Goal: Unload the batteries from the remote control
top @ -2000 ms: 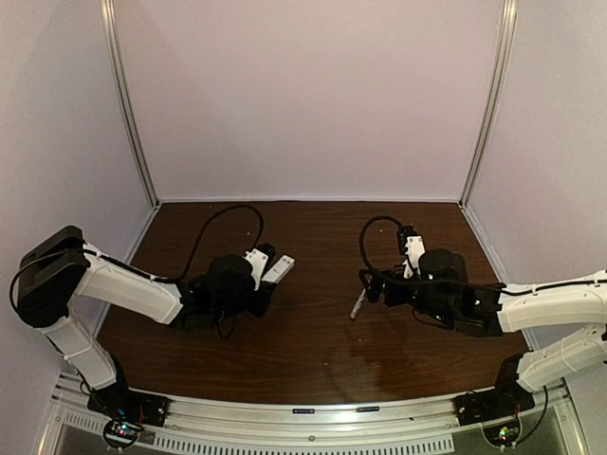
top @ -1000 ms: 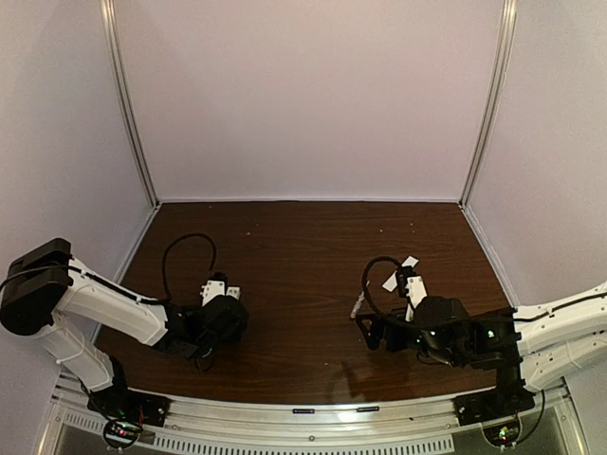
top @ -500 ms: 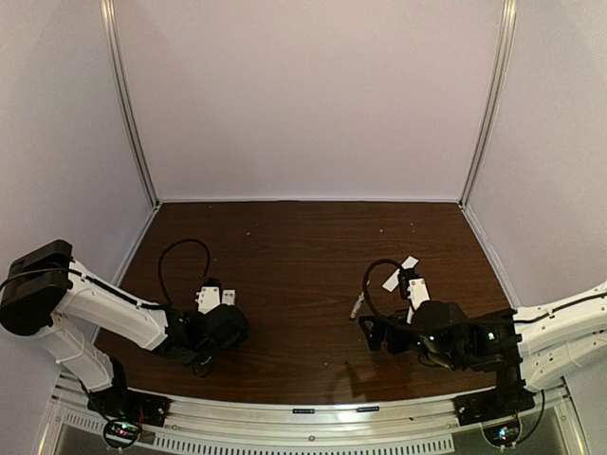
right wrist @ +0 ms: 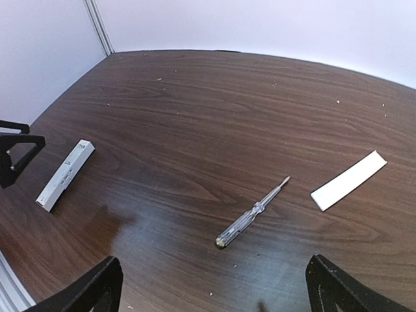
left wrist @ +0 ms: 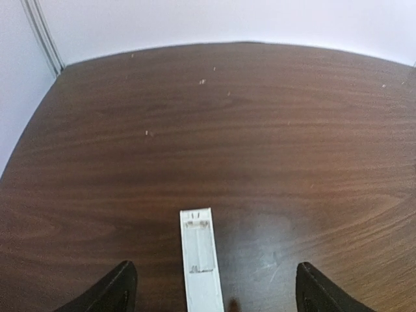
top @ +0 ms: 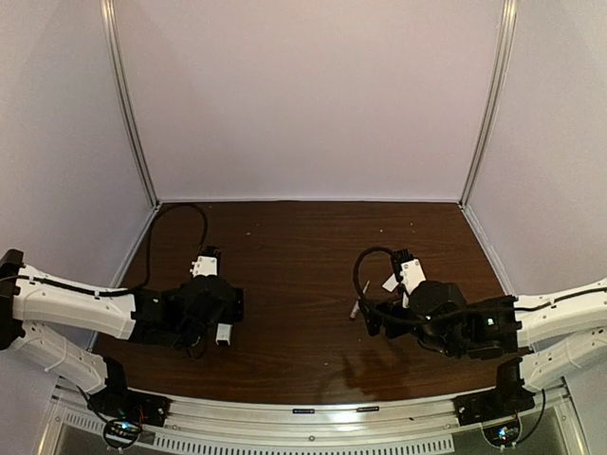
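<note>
The remote control (left wrist: 200, 260) is a slim white bar lying flat on the brown table, with a shallow recess in its upper face. My left gripper (left wrist: 214, 296) hovers over its near end, open, both fingers well clear of its sides. From above, only a short white piece of the remote control (top: 223, 334) shows beside the left wrist. It also appears at the left of the right wrist view (right wrist: 65, 174). My right gripper (right wrist: 211, 296) is open and empty, just short of the screwdriver. No batteries are in view.
A small clear-handled screwdriver (right wrist: 252, 213) lies in front of the right gripper, seen from above (top: 358, 303) left of the right wrist. A thin flat white strip (right wrist: 349, 180) lies to its right. White walls with metal corner rails (top: 128, 104) enclose the table.
My left gripper has opened and let go of the remote control, which now lies on the table. The left arm has pulled back and swung. The right gripper has shifted slightly toward the screwdriver.
</note>
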Robot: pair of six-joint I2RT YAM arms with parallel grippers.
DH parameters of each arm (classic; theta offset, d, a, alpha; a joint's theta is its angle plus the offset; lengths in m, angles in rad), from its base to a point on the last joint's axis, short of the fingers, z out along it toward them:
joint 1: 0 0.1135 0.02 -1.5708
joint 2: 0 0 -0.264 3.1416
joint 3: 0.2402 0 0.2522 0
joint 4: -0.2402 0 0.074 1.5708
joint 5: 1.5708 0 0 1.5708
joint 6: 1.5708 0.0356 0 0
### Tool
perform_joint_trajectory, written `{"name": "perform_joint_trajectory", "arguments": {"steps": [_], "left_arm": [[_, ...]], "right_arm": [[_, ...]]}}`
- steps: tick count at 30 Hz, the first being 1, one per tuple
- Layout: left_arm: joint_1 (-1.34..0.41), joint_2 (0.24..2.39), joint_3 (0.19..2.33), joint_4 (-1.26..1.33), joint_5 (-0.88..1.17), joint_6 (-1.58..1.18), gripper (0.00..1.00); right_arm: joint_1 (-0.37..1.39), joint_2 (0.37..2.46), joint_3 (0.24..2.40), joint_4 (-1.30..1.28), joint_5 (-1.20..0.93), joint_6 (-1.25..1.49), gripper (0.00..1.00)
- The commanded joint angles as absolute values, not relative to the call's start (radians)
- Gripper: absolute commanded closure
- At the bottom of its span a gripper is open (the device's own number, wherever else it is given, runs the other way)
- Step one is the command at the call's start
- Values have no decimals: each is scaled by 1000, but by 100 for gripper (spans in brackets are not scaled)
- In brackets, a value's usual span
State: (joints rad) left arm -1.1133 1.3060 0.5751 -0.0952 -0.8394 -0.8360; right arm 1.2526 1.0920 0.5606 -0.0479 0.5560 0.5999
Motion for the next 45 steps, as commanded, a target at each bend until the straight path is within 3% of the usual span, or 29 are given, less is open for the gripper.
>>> {"name": "perform_joint_trajectory", "arguments": {"steps": [1, 11, 18, 24, 30, 39, 45], "left_arm": [[-1072, 1224, 636, -106, -882, -608, 14], [-736, 1143, 658, 88, -738, -254, 17], [-493, 1174, 559, 355, -603, -182, 17], [-402, 1270, 555, 442, -669, -11, 19], [-202, 1289, 431, 667, -353, -42, 24], [-78, 1456, 402, 843, -208, -55, 33], [-69, 1446, 375, 889, -164, -10, 36]], "right_arm": [[1185, 1063, 618, -56, 553, 410, 0], [878, 1006, 589, 155, 520, 154, 0], [644, 1133, 567, 339, 492, 27, 0], [466, 1223, 555, 400, 378, 17, 0], [380, 1273, 490, 526, 346, -60, 0], [241, 1301, 326, 846, 232, -63, 0], [172, 1388, 316, 953, 165, -52, 0]]}}
